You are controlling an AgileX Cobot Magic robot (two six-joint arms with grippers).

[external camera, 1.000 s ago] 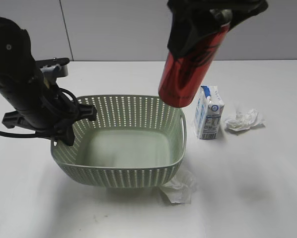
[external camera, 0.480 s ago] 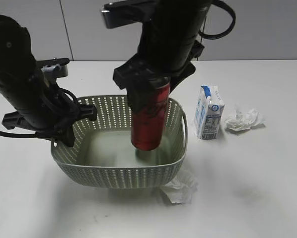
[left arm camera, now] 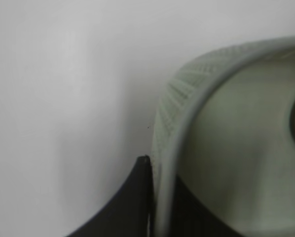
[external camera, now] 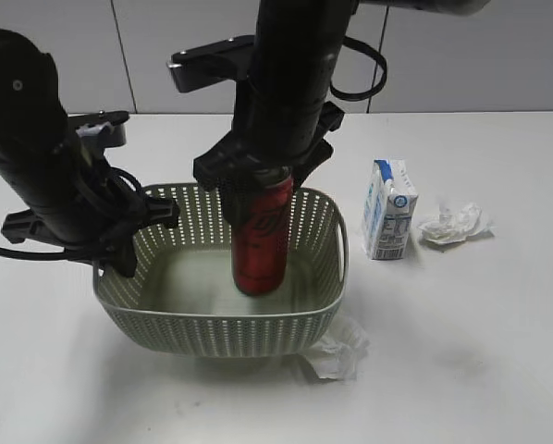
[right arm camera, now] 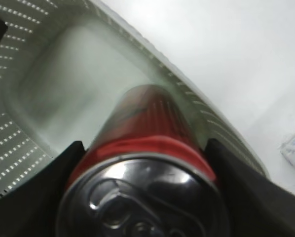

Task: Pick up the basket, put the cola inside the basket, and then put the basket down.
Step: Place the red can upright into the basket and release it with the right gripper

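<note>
Exterior view: left gripper [external camera: 133, 236] was clamped on the basket [external camera: 223, 328] at its left rim, apparently to steady it as a target. Right gripper [external camera: 258, 176] was clamped on the cola [external camera: 261, 242] near its top, keeping the can upright inside the basket, base at or just above the floor; contact unclear. Carton [external camera: 388, 209] and crumpled paper [external camera: 454, 224] sat on the tabletop [external camera: 480, 351], well right of the basket

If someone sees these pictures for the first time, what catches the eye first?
The red cola stands out, held upright by the right pincer inside the green basket. The left pincer clamps the basket's left rim. A white-and-blue carton stands to the right.
</note>
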